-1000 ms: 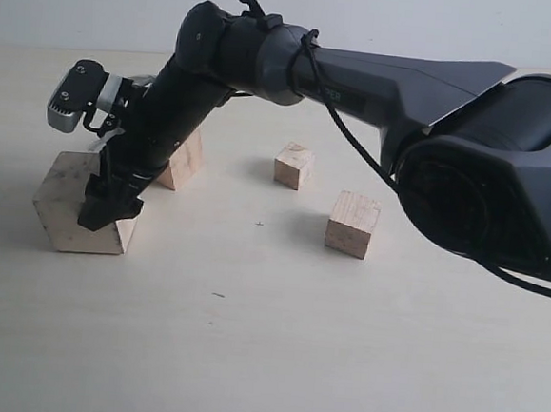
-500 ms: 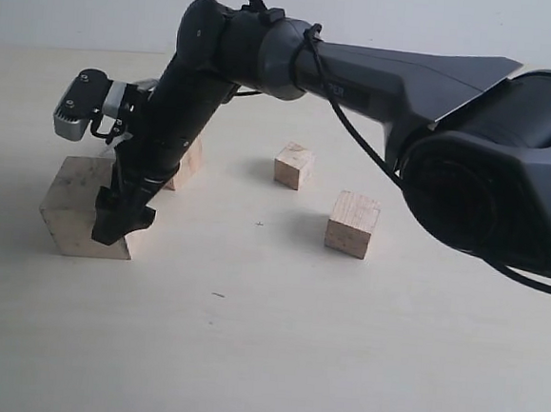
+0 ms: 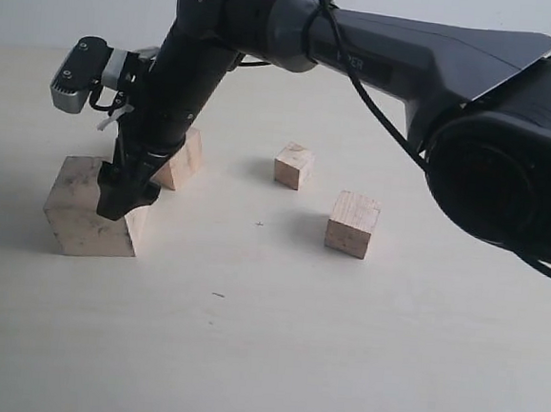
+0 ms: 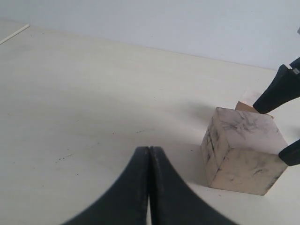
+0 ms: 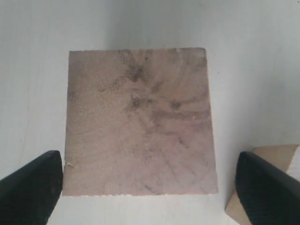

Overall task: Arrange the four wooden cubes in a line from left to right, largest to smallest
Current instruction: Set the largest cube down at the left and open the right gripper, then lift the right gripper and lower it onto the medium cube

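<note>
While spread wide, right gripper [image 5: 150, 185] astride largest cube [image 5: 140, 122].

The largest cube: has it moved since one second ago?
Yes. The largest cube turned and shifted slightly right, toward the unmoved small centre cube.

a pale beige table [image 3: 339, 364] runs back to a plain whitish wall [image 3: 82, 0] under soft, even light.

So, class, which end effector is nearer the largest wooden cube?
Right. The right end effector hangs open astride the largest wooden cube; the left end effector, shut, sits back from it, not touching.
</note>
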`<state>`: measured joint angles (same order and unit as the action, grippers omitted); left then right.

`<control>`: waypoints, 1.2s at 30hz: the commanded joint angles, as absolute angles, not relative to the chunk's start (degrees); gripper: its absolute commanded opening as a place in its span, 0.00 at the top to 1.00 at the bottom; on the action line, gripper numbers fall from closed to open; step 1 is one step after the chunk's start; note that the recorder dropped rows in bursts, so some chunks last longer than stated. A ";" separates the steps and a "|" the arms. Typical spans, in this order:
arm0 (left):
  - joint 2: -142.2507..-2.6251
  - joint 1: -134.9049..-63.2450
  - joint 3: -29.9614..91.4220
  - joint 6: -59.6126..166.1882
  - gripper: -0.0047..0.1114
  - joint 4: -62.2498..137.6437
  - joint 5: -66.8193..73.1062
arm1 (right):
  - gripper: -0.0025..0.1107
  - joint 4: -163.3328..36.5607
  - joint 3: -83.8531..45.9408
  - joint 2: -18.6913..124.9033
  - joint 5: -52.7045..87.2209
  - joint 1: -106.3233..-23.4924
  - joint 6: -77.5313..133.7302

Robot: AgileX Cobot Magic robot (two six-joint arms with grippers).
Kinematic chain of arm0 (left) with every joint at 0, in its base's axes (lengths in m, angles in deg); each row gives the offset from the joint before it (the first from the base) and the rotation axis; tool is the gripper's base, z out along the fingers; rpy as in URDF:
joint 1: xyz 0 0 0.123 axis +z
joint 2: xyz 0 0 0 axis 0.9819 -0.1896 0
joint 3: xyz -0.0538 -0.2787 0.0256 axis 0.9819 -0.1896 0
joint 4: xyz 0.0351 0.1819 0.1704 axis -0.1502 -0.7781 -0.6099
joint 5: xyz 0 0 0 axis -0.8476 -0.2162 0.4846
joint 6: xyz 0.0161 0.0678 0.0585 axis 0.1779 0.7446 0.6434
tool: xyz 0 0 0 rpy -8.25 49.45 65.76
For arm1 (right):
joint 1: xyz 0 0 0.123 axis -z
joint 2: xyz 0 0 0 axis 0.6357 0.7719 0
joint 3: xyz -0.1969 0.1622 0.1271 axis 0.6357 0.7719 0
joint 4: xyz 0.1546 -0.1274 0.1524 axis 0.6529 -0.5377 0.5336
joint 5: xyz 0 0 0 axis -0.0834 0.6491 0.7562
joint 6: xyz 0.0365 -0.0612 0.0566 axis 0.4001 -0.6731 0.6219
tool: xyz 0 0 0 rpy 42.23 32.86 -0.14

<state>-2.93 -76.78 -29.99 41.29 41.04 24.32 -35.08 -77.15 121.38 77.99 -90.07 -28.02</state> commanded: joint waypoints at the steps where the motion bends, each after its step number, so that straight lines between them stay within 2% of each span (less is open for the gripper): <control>1: -2.63 -76.97 -29.96 41.34 0.96 41.34 24.13 | 0.15 -31.55 -76.92 118.84 79.47 -90.02 -27.97; 8: -2.63 -76.97 -29.96 41.34 0.96 41.34 24.13 | 0.15 -31.25 -76.92 114.77 76.82 -90.02 -23.88; 17: -2.63 -76.97 -29.96 41.34 0.96 41.34 24.13 | 0.15 -48.29 -76.92 113.90 65.31 -88.32 3.02; 30: -2.63 -76.97 -29.96 41.34 0.96 41.34 24.13 | 0.15 -48.50 -76.92 118.97 56.66 -85.95 2.90; 36: -2.63 -76.97 -29.96 41.34 0.96 41.41 24.13 | 0.15 -42.20 -76.92 121.53 57.04 -85.50 -6.05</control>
<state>-2.93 -76.78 -29.99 41.29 41.04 24.32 -45.44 -76.95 120.86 57.43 -85.77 -1.39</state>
